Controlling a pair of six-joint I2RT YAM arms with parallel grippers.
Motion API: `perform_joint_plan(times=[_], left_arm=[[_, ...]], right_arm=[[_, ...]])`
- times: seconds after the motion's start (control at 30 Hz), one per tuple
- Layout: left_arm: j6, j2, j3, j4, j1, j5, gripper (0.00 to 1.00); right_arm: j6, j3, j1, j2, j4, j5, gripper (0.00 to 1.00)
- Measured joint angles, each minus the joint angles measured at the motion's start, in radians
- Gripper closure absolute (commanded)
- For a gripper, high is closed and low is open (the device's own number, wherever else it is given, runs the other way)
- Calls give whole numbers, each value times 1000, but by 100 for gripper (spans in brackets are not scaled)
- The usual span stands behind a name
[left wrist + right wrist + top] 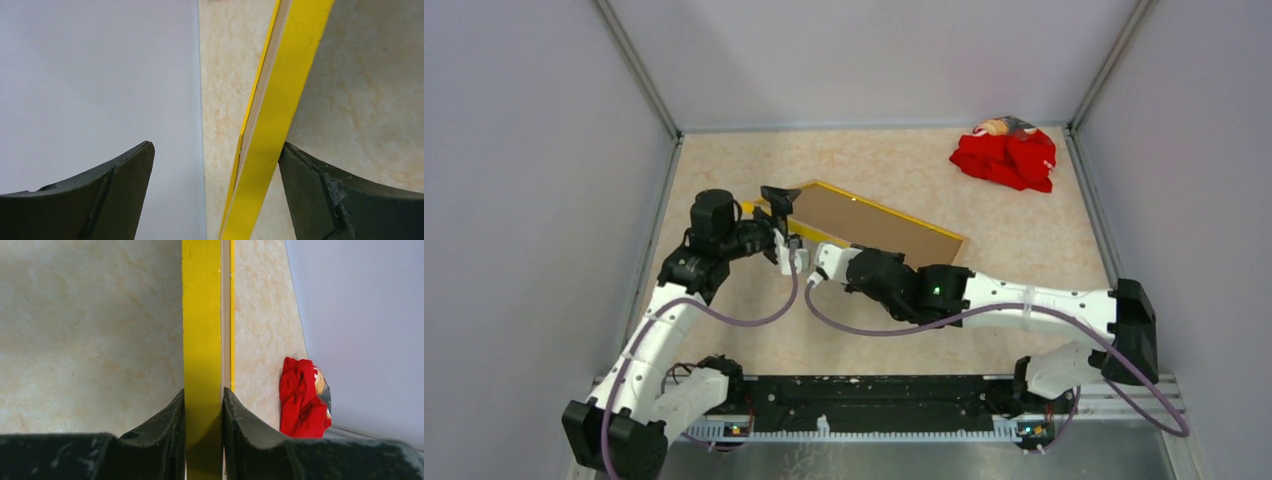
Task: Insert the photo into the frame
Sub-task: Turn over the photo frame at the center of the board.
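Pinching the frame [201, 330] by its yellow rim with the right jaws, clenched flat against both faces, evidently to keep it propped on edge and tilted over the desk [904, 160], left of centre, rather than lying flat. Showing a brown backing board [869, 225] on the upturned side in the overhead view, with yellow only along the rim. Straddling the left end of that same rim with the left jaws, released and spread wide, one pad [330, 200] close against the yellow strip and the other well clear. No grip there; probably bracketing the end to guard against a swing, or readying a fresh hold. Cannot find the photo in any view: possibly tucked behind the board, possibly elsewhere, not to be told from here. Hard therefore to judge progress; seemingly mid-handling, with the seating of the print unconfirmed. Leaving a crumpled red cloth [1006, 158] alone in the far right corner, well apart from the work. Worth minding the single-edge hold: liable to pivot.
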Motion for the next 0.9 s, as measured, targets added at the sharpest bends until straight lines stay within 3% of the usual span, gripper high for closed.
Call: perform_joint_plan(times=[0.17, 0.33, 0.5, 0.7, 0.9], left_arm=[[-243, 85, 151, 6, 60, 27, 1], [-490, 197, 341, 16, 239, 129, 1], [-632, 204, 391, 25, 362, 222, 1], [-766, 222, 395, -3, 399, 294, 1], [-841, 260, 378, -27, 417, 328, 1]], right_arm=[[53, 130, -50, 13, -77, -53, 100], [159, 341, -114, 99, -182, -130, 100], [262, 558, -213, 211, -300, -253, 100], [426, 721, -445, 261, -356, -494, 100], [565, 731, -711, 262, -340, -731, 100]])
